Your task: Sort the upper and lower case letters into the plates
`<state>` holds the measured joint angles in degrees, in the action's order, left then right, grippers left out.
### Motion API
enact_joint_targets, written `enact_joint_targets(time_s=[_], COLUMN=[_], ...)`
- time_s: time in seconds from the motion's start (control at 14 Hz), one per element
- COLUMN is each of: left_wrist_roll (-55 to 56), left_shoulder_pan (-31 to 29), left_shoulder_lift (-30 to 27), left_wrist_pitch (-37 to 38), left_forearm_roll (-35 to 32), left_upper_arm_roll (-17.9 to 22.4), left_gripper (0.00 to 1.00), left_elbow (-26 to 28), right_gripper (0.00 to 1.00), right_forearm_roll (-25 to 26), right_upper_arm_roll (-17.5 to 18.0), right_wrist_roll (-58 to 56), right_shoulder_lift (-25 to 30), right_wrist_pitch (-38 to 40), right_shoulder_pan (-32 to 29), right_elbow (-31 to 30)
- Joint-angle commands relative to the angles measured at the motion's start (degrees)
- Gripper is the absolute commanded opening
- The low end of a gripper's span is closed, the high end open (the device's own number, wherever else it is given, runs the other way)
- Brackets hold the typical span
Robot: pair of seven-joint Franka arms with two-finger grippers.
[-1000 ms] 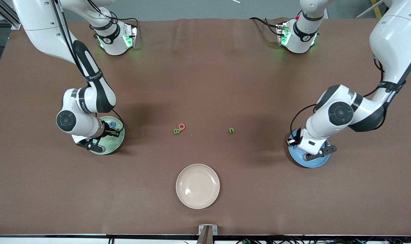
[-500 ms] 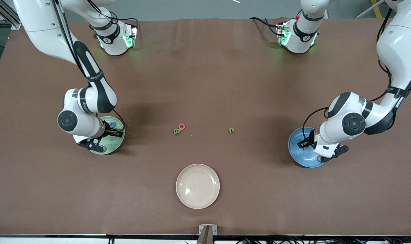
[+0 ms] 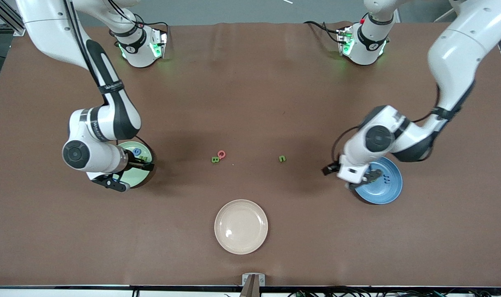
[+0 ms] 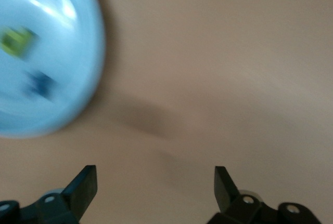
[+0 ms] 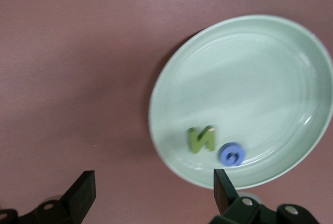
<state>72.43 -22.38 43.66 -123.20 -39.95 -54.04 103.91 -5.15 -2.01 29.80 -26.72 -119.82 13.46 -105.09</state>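
The mint green plate [image 5: 270,68] holds a green letter [image 5: 202,139] and a blue letter [image 5: 232,154]. My right gripper [image 5: 154,188] hangs open and empty over that plate's rim [image 3: 138,176]. In the blue plate [image 4: 57,57] lie a yellow-green letter [image 4: 17,41] and a dark blue letter [image 4: 40,84]. Beside this plate [image 3: 384,189], over bare table toward the middle, my left gripper [image 4: 155,182] is open with nothing in it. On the table's middle lie a pink letter [image 3: 221,154], a green letter [image 3: 215,159] touching it, and another green letter [image 3: 282,158].
A cream-beige plate [image 3: 241,226] sits empty, nearer to the front camera than the loose letters. The brown tabletop [image 3: 250,90] spreads between the two arms' bases.
Both grippers have opened, leaving letters in their plates. The left arm has swung off the blue plate toward the table's middle. The right arm has lifted a little.
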Motion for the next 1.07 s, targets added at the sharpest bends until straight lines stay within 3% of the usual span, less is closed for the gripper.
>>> enact_joint_targets(time_s=[0.0,0.21,0.57,0.86,1.0], left_wrist_roll=[5.16,10.44,11.24,10.8,10.45], left_shoulder_pan=[9.6,17.79,26.15,27.04,26.95], left_shoulder_lift=[1.16,1.26,4.33,4.86,4.86], left_wrist_pitch=[-1.07,-5.63,-8.02,-8.02,-8.02], left_forearm_roll=[0.84,1.02,0.93,1.02,0.93], left_upper_arm_roll=[3.84,8.76,14.83,15.11,15.11], left_gripper=[0.93,0.9,0.74,0.59,0.46], left_elbow=[-3.79,-4.24,-7.05,-7.05,-7.14], right_gripper=[1.0,1.0,1.0,0.97,0.97], right_forearm_roll=[-0.13,-0.04,0.05,0.58,0.49], right_upper_arm_roll=[-0.19,-0.19,-0.28,-0.28,-0.28], right_wrist_roll=[12.25,25.0,39.17,48.41,51.4], right_shoulder_lift=[-0.25,-3.32,-8.16,-10.19,-10.19], right_wrist_pitch=[-3.91,-10.58,-19.21,-20.36,-20.45], right_shoulder_pan=[5.85,10.61,15.89,18.88,20.02], right_elbow=[-0.64,-0.73,-0.56,0.76,0.85])
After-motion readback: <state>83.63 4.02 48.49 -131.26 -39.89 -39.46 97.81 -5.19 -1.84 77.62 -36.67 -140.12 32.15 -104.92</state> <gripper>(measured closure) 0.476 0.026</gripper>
